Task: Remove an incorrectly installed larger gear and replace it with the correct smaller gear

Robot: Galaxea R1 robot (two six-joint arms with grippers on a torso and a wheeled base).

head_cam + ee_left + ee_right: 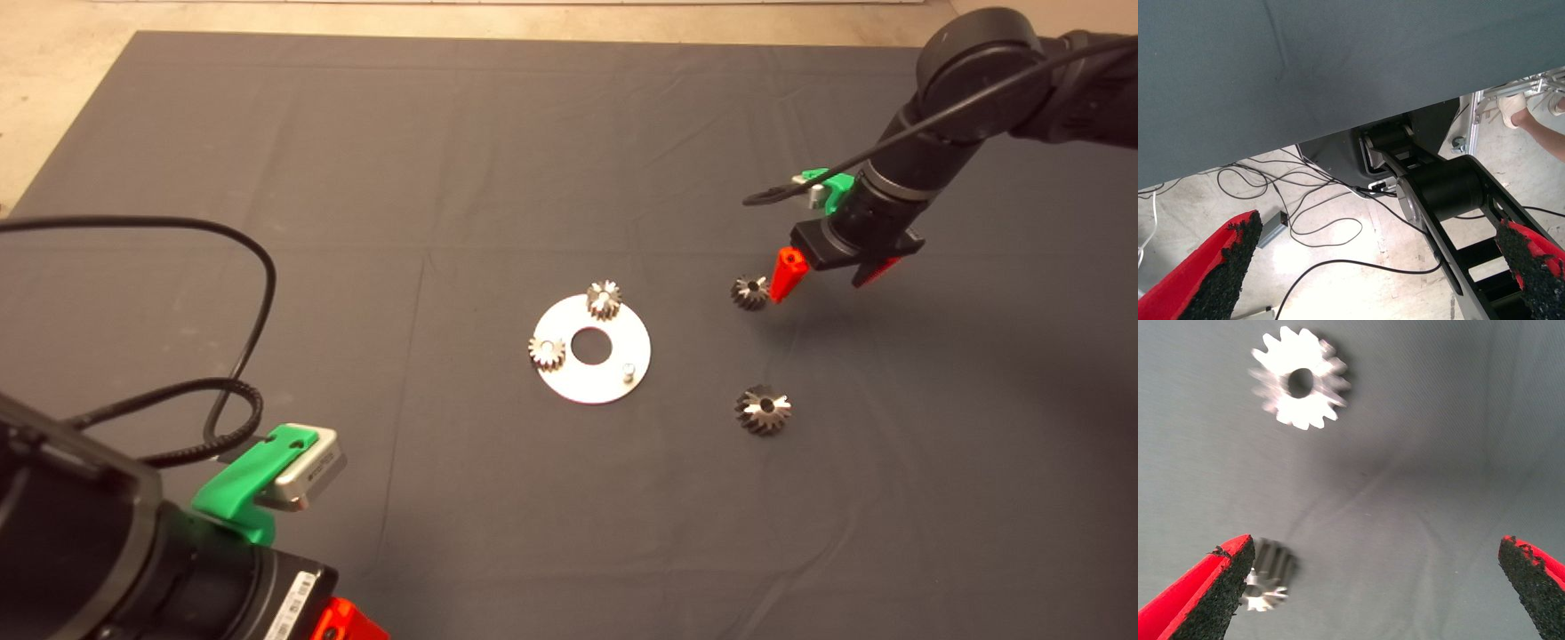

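Starting at the lower left of the head view, I see the left gripper (342, 622) parked at the mat's edge, fingers spread, its wrist camera showing floor cables and a person's leg (1541, 127). Right of centre and lower lies the larger gear (763, 410), dark grey steel with wide flaring teeth, alone on the dark mat (356, 133). At centre sits the round silvery metal plate (613, 382) carrying two small pale gears and one bare peg (629, 372). Above the larger gear, the smaller gear (750, 292), silvery with fine teeth, rests just left of the right gripper (822, 274), whose jaws stand wide and empty. In its wrist view that gear (1265, 584) lies beside one red finger (1208, 593), not between the pads. I judge the gripper must shift toward it; the right arm is far nearer.
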